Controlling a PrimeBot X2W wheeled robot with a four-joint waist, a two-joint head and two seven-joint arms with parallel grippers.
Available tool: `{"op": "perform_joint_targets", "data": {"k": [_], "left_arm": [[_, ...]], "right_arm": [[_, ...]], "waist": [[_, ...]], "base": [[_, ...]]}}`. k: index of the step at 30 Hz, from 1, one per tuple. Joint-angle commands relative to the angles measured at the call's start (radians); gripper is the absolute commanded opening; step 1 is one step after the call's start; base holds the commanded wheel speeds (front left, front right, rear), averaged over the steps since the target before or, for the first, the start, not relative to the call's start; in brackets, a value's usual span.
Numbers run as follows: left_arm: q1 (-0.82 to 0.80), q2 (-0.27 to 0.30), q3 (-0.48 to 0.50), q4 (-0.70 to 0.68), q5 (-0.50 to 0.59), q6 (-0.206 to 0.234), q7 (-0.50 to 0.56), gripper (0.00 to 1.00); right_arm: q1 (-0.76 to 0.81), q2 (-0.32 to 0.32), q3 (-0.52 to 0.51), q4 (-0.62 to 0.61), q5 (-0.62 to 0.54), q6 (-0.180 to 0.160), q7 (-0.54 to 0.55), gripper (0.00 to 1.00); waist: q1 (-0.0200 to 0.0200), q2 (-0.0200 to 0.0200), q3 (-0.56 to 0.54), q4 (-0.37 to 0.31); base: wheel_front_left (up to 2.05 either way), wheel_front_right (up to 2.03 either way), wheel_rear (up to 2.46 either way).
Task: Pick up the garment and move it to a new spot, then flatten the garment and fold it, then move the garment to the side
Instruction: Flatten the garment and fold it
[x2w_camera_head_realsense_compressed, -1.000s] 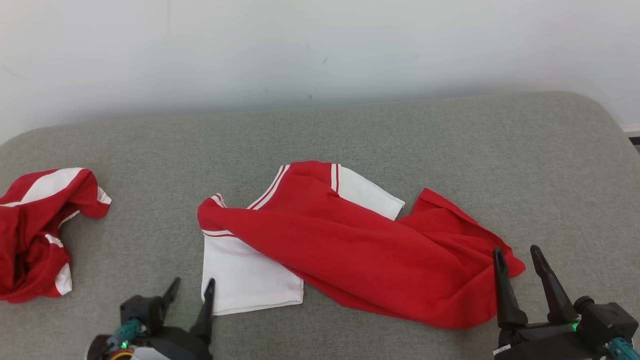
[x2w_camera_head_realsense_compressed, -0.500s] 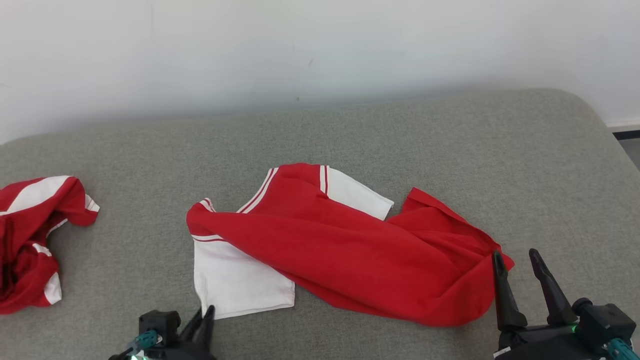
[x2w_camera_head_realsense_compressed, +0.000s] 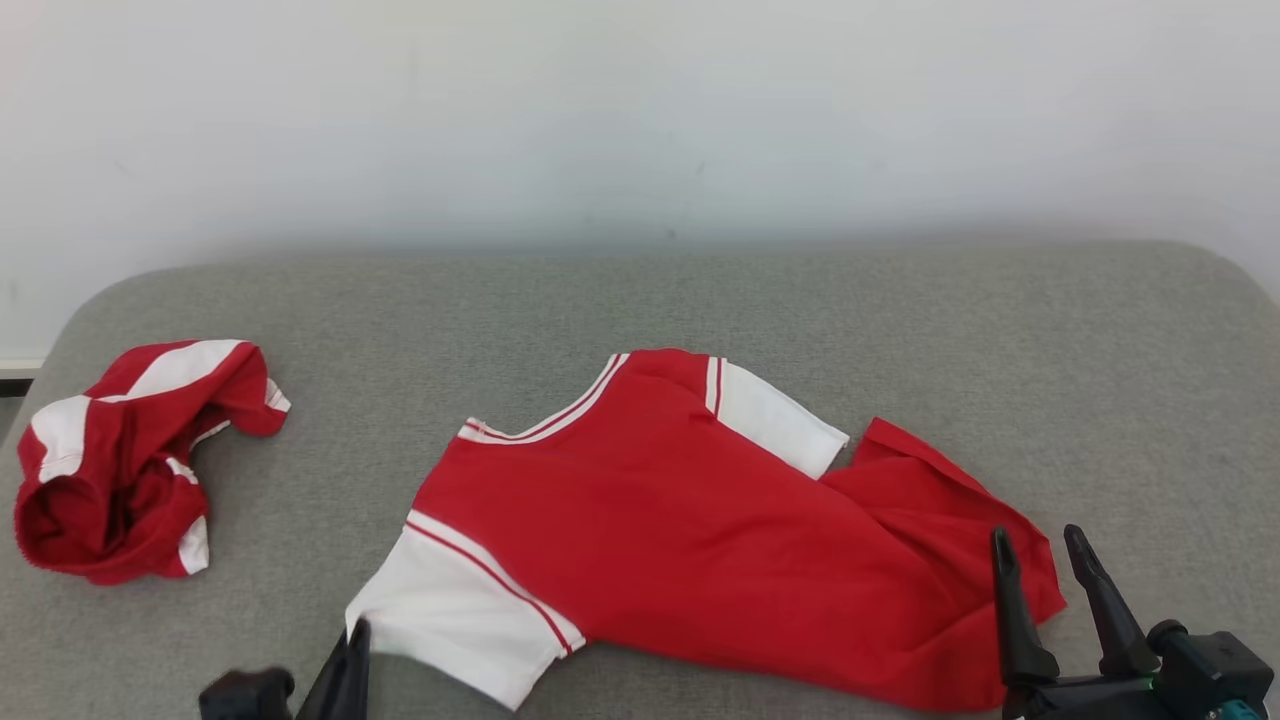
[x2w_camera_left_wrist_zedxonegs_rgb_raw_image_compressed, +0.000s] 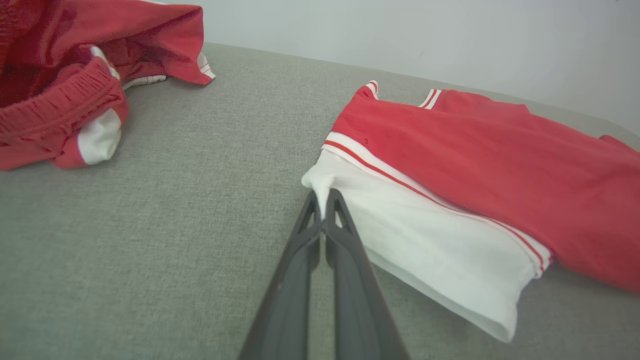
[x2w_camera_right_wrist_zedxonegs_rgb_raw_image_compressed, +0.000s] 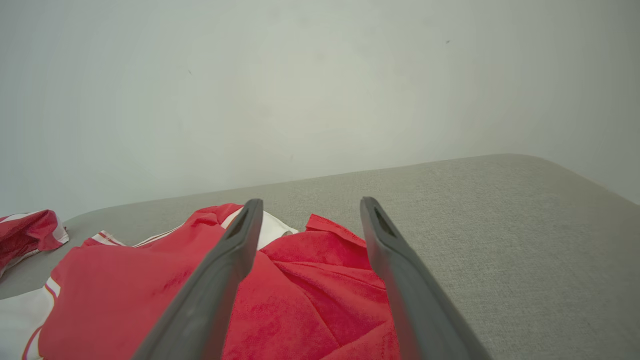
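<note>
Red garment, white-sleeved, lies rumpled near the cushion front edge. The left pincer grips its sleeve corner; the right pincer gapes.

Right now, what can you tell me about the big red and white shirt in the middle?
The shirt looks like soft knit cloth: a red body, a round neck trimmed in white with red stripes, and two short white sleeves. It lies on the grey cushion, mostly spread flat, with its bottom end rumpled and folded over. The left gripper is shut on a corner of the near sleeve, pinching it up. The open right gripper stands at the rumpled end; contact there is unclear.
</note>
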Motion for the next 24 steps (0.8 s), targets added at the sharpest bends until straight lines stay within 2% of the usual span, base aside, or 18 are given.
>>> {"op": "perform_joint_targets", "data": {"k": [1, 10, 11, 12, 18, 24], "left_arm": [[0.036, 0.004, 0.009, -0.022, -0.003, 0.009, -0.003, 0.0], [0.207, 0.011, 0.039, -0.177, -0.034, 0.069, 0.013, 0.0], [0.218, 0.013, 0.042, -0.186, -0.035, 0.077, 0.013, 0.2], [0.223, 0.016, 0.043, -0.194, -0.031, 0.08, 0.012, 1.0], [0.202, 0.005, 0.088, -0.285, 0.01, 0.097, -0.002, 1.0], [0.2, -0.047, 0.194, -0.437, 0.12, 0.089, -0.003, 1.0]], "right_arm": [[0.012, 0.004, 0.001, -0.002, -0.003, -0.002, -0.001, 1.0], [0.012, -0.003, 0.01, 0.002, 0.006, -0.002, -0.001, 1.0], [0.01, -0.003, 0.009, 0.002, 0.006, -0.002, -0.001, 1.0], [0.009, -0.004, 0.01, 0.003, 0.007, -0.002, -0.001, 1.0], [0.007, -0.016, 0.004, 0.006, 0.009, -0.002, -0.001, 1.0], [0.007, -0.03, -0.008, 0.013, 0.007, -0.002, -0.001, 1.0]], "waist": [[0.0001, 0.0, -0.011, 0.02], [0.0001, 0.0, -0.015, 0.032], [0.0001, 0.0, -0.015, 0.032], [0.0001, 0.0, -0.017, 0.03], [0.0001, 0.0, -0.026, 0.022], [0.0001, 0.0, -0.033, 0.015]], "base": [[0.0, 0.0, 0.0], [0.0, 0.0, 0.0], [0.0, 0.0, 0.0], [0.0, 0.0, 0.0], [0.0, 0.0, 0.0], [0.0, 0.0, 0.0]]}}
